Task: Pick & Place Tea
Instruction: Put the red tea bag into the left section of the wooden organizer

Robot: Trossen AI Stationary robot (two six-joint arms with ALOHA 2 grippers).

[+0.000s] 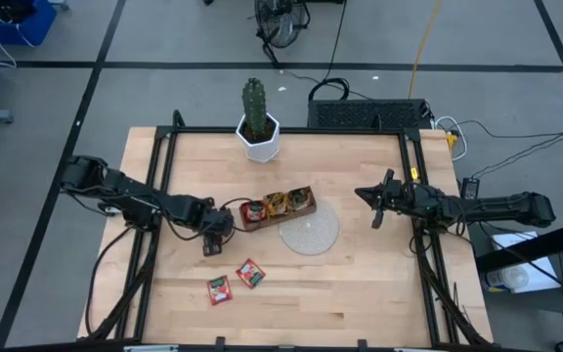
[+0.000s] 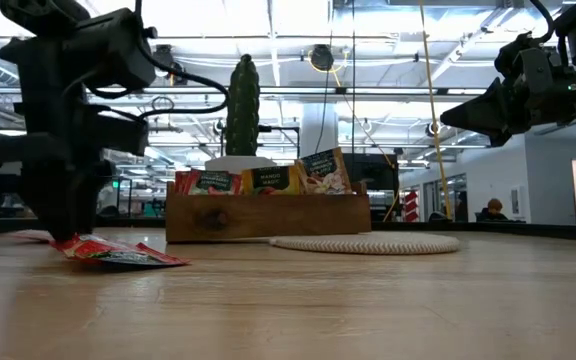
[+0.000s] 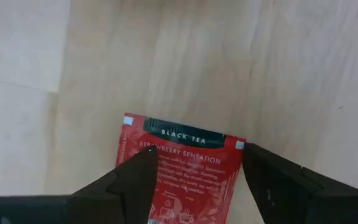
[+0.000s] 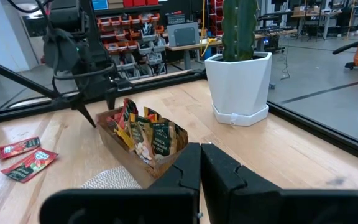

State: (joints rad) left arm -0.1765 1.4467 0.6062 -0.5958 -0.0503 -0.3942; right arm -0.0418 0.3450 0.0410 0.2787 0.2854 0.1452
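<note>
**Left gripper spread over a red tea sachet beside the wooden tray**

The flat red square tea sachet (image 3: 179, 168) printed "Black Tea" lies flat on the pale wooden tabletop (image 1: 360, 284), directly under the left gripper (image 3: 194, 180). Its two dark fingers (image 3: 129, 186) stand wide apart, one at either edge of the packet, and no grip on it can be seen; the packet appears free on the wood. In the overhead view this gripper sits just at 9 o'clock of the brown wooden tray (image 1: 306, 208), which holds upright sachets in red, orange-yellow and pale colours (image 2: 258, 180). The upright stacking suggests the tray is the collecting point, with loose packets fed in edgewise. Two further red sachets (image 1: 235, 282) lie loose at about 7 o'clock of the tray, near the table's front edge, presumably awaiting pickup. A round woven white mat (image 1: 309, 233) touches the tray at its 5 o'clock. A green cactus in a white faceted pot (image 1: 258, 122) stands at 11 o'clock. The right gripper (image 1: 377, 203) waits at 3 o'clock, well apart from the tray, fingers pressed together and empty.
</note>
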